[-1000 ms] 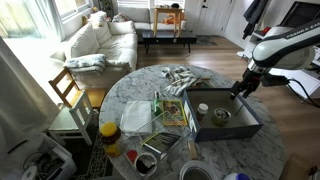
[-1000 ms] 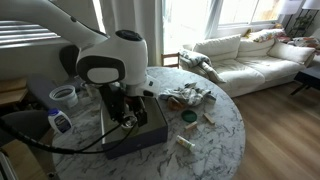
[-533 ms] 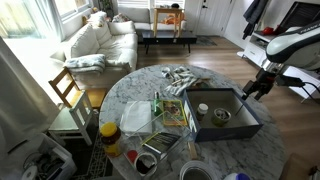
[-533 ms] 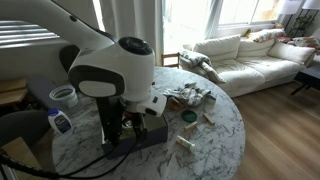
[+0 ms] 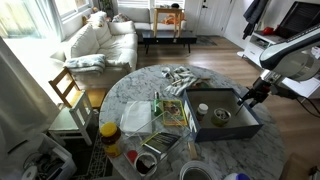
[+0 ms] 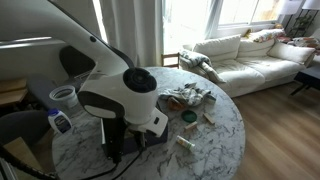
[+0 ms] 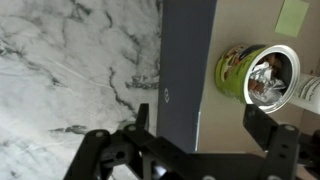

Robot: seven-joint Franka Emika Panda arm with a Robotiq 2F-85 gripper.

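Standing near a white sofa (image 5: 100,42), the marble table (image 5: 135,85) bears a gray tray (image 5: 225,130).

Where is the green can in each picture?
In an exterior view: the green can sits inside the dark grey tray, right of centre.
In an exterior view: not visible; the robot arm blocks that spot.
Wrist view: upper right, its shiny inside showing, just past the tray's wall.
Shared landmark: the marble table.
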